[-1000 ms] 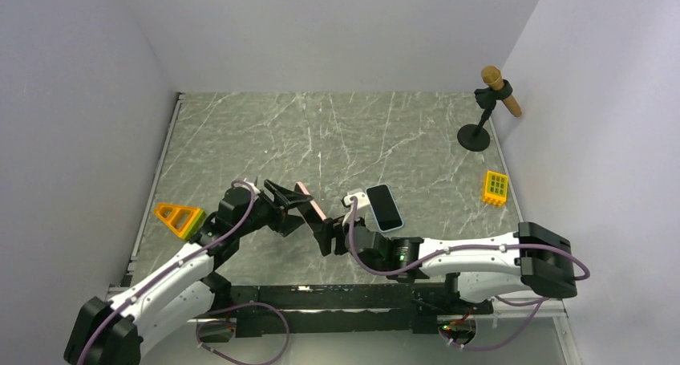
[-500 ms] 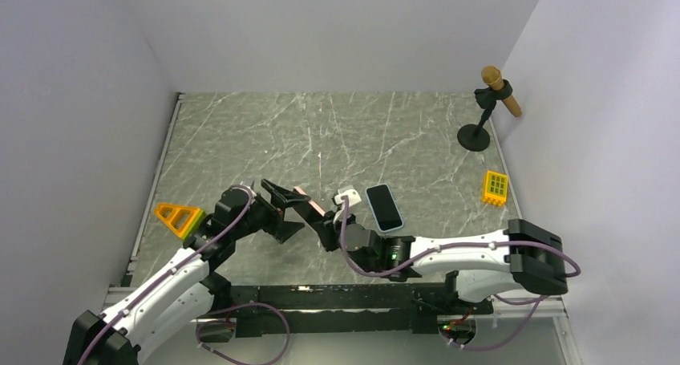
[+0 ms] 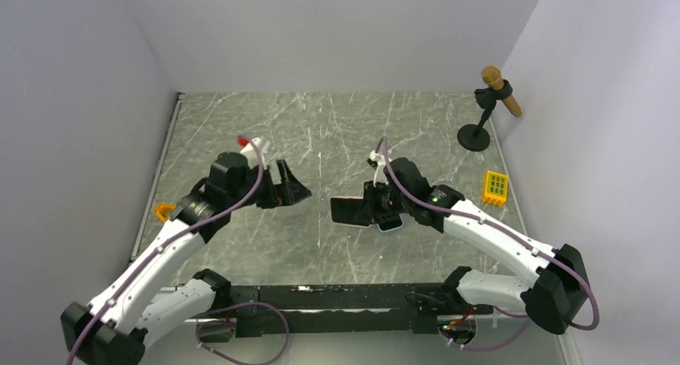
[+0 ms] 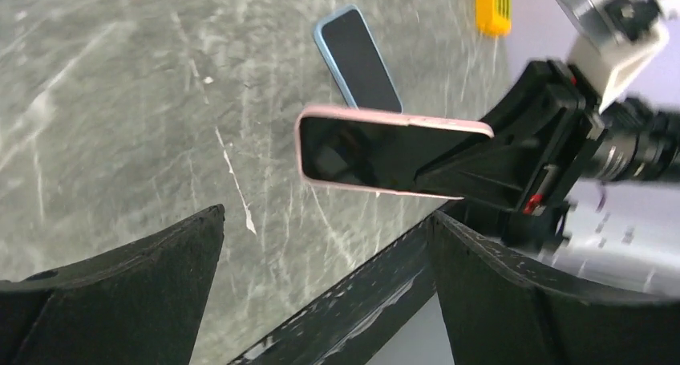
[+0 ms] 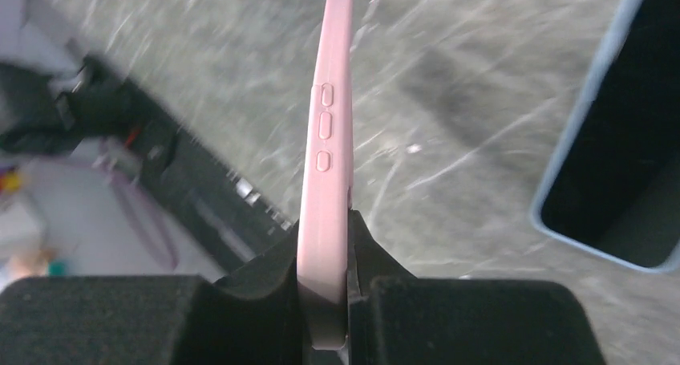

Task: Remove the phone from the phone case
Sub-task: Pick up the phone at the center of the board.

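The pink phone case [image 3: 345,211] hangs above the table, my right gripper [image 3: 367,208] shut on one end of it. In the right wrist view the case [image 5: 327,140] stands edge-on between the fingers [image 5: 385,277], its side buttons showing. The phone [image 3: 391,225], dark screen with a light blue rim, lies flat on the table and is partly hidden under the right gripper. My left gripper [image 3: 293,184] is wide open, left of the case and apart from it, holding nothing. From the left wrist, the case [image 4: 385,152] shows a dark face, with the phone [image 4: 357,56] beyond it.
A microphone on a black stand [image 3: 487,112] stands at the back right corner. A yellow block [image 3: 495,187] lies near the right wall. An orange triangle [image 3: 163,212] peeks out behind the left arm at the left edge.
The left gripper let go of the case, opened wide and rose. The right gripper shut on the case and carried it right, over the phone on the table.
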Tool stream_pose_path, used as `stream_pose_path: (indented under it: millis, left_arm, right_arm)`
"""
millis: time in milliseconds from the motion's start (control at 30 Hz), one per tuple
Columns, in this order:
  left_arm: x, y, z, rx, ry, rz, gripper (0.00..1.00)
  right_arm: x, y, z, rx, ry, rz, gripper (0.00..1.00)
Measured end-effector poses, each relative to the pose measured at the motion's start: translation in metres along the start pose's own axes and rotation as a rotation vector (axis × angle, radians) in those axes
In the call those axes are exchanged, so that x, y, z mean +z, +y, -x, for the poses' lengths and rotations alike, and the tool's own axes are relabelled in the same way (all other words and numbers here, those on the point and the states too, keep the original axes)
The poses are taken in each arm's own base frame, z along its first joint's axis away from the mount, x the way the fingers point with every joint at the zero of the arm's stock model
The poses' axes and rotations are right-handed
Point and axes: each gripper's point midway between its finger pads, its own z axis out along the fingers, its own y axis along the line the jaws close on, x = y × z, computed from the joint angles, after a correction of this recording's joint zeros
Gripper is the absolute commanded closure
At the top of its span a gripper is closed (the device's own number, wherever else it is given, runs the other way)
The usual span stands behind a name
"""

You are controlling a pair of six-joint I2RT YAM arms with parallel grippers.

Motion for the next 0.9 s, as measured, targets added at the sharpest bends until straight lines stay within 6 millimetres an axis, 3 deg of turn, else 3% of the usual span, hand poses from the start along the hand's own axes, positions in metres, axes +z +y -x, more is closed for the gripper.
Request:
stream_pose_path:
  millis: [100, 233, 333, 400, 500, 667, 767, 900]
  left_arm:
    - [0.014, -0.013, -0.013, 0.157, 0.15, -0.098, 0.05]
    - [0.029, -0.023, -0.055, 0.244, 0.39, -0.251, 0.05]
    - [0.026, -0.036, -0.094, 0.31, 0.546, -0.367, 0.09]
    - [0.019, -0.047, -0.11, 0.349, 0.597, -0.433, 0.17]
    - [0.012, -0.057, -0.12, 0.394, 0.623, -0.506, 0.27]
    - [0.002, -0.057, -0.13, 0.395, 0.646, -0.572, 0.4]
    - [-0.004, -0.055, -0.135, 0.396, 0.656, -0.589, 0.59]
    - [-0.009, -0.056, -0.139, 0.389, 0.672, -0.617, 1.0]
  right_arm:
    - [-0.002, 0.02, -0.017, -0.016, 0.118, 0.149, 1.0]
    - [-0.006, 0.048, -0.041, -0.05, 0.263, 0.355, 1.0]
    - [-0.007, 0.061, -0.05, -0.063, 0.334, 0.47, 1.0]
    - [-0.007, 0.068, -0.052, -0.072, 0.357, 0.53, 1.0]
    - [-0.013, 0.077, -0.057, -0.097, 0.395, 0.618, 1.0]
    - [-0.023, 0.087, -0.054, -0.169, 0.389, 0.708, 1.0]
    - [-0.029, 0.092, -0.053, -0.195, 0.386, 0.758, 1.0]
    - [-0.035, 0.096, -0.055, -0.224, 0.391, 0.812, 1.0]
